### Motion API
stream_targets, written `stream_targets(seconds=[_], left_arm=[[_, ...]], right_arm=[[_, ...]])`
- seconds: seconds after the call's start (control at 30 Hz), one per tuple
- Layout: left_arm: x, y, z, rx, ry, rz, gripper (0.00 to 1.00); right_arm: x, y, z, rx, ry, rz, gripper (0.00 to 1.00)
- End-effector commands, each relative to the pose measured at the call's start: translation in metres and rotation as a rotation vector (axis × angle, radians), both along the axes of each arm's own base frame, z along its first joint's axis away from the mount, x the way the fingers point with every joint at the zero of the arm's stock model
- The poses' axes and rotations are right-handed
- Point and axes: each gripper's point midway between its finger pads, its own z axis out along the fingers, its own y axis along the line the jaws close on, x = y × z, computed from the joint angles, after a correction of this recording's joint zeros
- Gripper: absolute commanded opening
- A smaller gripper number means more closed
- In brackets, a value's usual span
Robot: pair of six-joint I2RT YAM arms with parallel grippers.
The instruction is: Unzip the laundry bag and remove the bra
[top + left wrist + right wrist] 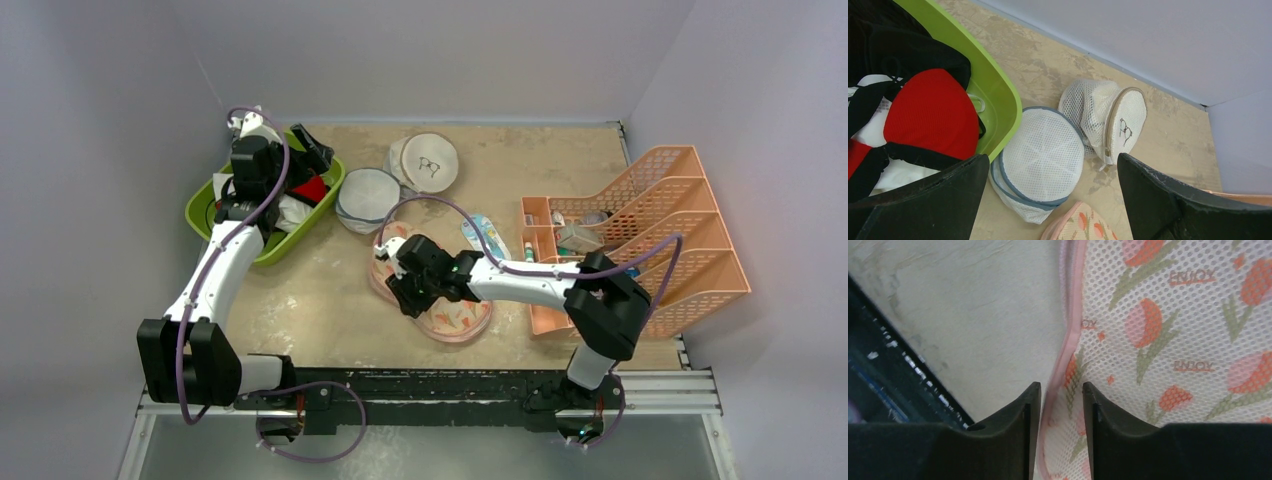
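Note:
The laundry bag (460, 318), pinkish with orange-red flowers, lies flat at the table's middle front. Its corner shows in the left wrist view (1083, 226). My right gripper (400, 280) is at the bag's left edge. In the right wrist view the right gripper (1061, 390) is partly open at the bag's pink trimmed edge, with the flowered mesh (1173, 315) spreading to the right. The red bra (310, 188) lies in the green bin (205, 215) among white and black garments. In the left wrist view its cup (930, 112) is at the left. My left gripper (268, 188) hovers over the bin, open and empty (1050, 200).
A round white bag with a glasses drawing (430, 160) and a round grey-trimmed mesh bag (367, 198) lie right of the bin, both also in the left wrist view (1128, 125) (1043, 150). An orange file rack (650, 230) stands at the right. Walls close the back and sides.

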Motion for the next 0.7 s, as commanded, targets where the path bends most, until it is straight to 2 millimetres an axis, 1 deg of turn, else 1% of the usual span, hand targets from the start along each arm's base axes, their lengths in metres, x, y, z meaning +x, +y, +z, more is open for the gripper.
stream_targets(seconds=[0.0, 0.1, 0.13, 0.2, 0.27, 0.3, 0.33, 0.37, 0.43, 0.47, 0.5, 0.57, 0.6, 0.63, 0.67], left_arm=[[0.006, -0.006, 0.031, 0.012, -0.085, -0.031, 0.99], [0.006, -0.006, 0.031, 0.012, -0.089, -0.035, 1.00], [0.006, -0.007, 0.032, 0.013, -0.092, -0.036, 1.00], [0.005, -0.008, 0.033, 0.017, -0.097, -0.043, 0.99], [0.003, -0.011, 0.035, 0.029, -0.106, -0.054, 0.99], [0.002, -0.013, 0.037, 0.041, -0.113, -0.059, 0.99], [0.000, -0.017, 0.039, 0.054, -0.123, -0.069, 0.99], [-0.002, -0.020, 0.043, 0.069, -0.133, -0.076, 0.99], [-0.008, -0.030, 0.047, 0.106, -0.149, -0.095, 0.99], [-0.012, -0.034, 0.050, 0.127, -0.157, -0.102, 0.99], [-0.016, -0.040, 0.053, 0.144, -0.168, -0.111, 0.99], [-0.024, -0.049, 0.059, 0.177, -0.192, -0.122, 0.99], [-0.028, -0.050, 0.063, 0.192, -0.207, -0.118, 0.99], [-0.032, -0.049, 0.068, 0.208, -0.227, -0.108, 0.99], [-0.037, -0.048, 0.074, 0.214, -0.250, -0.095, 0.99]], right_arm=[[-0.019, 0.029, 0.047, 0.239, 0.041, 0.073, 0.45], [-0.014, 0.033, 0.063, 0.320, 0.034, 0.079, 0.57], [-0.011, 0.033, 0.069, 0.351, 0.040, 0.078, 0.61], [-0.001, 0.030, 0.085, 0.433, 0.038, 0.077, 0.65], [0.013, 0.023, 0.107, 0.519, 0.018, 0.060, 0.71], [0.022, 0.016, 0.114, 0.554, -0.004, 0.033, 0.74], [0.031, 0.008, 0.131, 0.591, -0.044, 0.006, 0.78], [0.044, -0.003, 0.143, 0.606, -0.085, -0.032, 0.81], [0.071, -0.035, 0.165, 0.618, -0.168, -0.128, 0.87], [0.091, -0.061, 0.175, 0.617, -0.220, -0.208, 0.89], [0.103, -0.084, 0.186, 0.613, -0.267, -0.273, 0.91], [0.118, -0.127, 0.211, 0.598, -0.376, -0.387, 0.96], [0.122, -0.148, 0.222, 0.576, -0.428, -0.441, 0.98], [0.126, -0.171, 0.228, 0.539, -0.478, -0.513, 0.99], [0.127, -0.190, 0.251, 0.528, -0.545, -0.566, 1.00]])
